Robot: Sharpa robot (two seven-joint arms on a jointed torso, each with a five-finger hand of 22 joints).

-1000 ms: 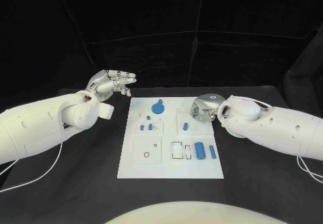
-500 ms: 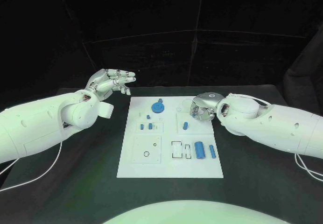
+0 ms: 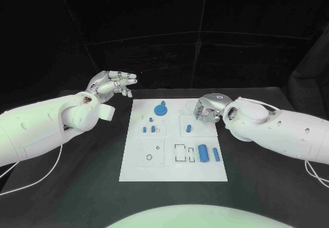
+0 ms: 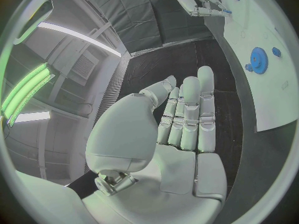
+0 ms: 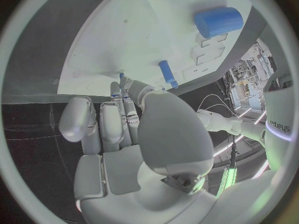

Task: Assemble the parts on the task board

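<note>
The white task board [image 3: 171, 168] lies flat in the middle of the black desk [image 3: 89, 180], its near end bare. A little farther in, two blue cylinders [image 3: 204, 151] lie side by side on the board's right half, on the near side of the right robot hand and apart from it. Level with them, toward the left robot hand's side, sit two small rectangular slots [image 3: 181, 152] and a square plate with a ring [image 3: 149, 156] on it.

Farther up, a row of small blue pegs [image 3: 149, 128] stands near the board's middle, and a single blue pin [image 3: 188, 128] lies just nearer than the right robot hand [image 3: 208, 108]. That hand hangs over the board's far right part, fingers pointed down at the board; from its wrist, the fingertips [image 5: 123, 87] are close to the pin and a bit of blue shows at them, but I cannot tell whether they grip anything.

The blue gear [image 3: 160, 110] lies on the board's far half, between the two hands.

Farthest, the left robot hand [image 3: 111, 84] is raised off the board's far left corner, palm sideways, fingers loosely spread, holding nothing.
</note>
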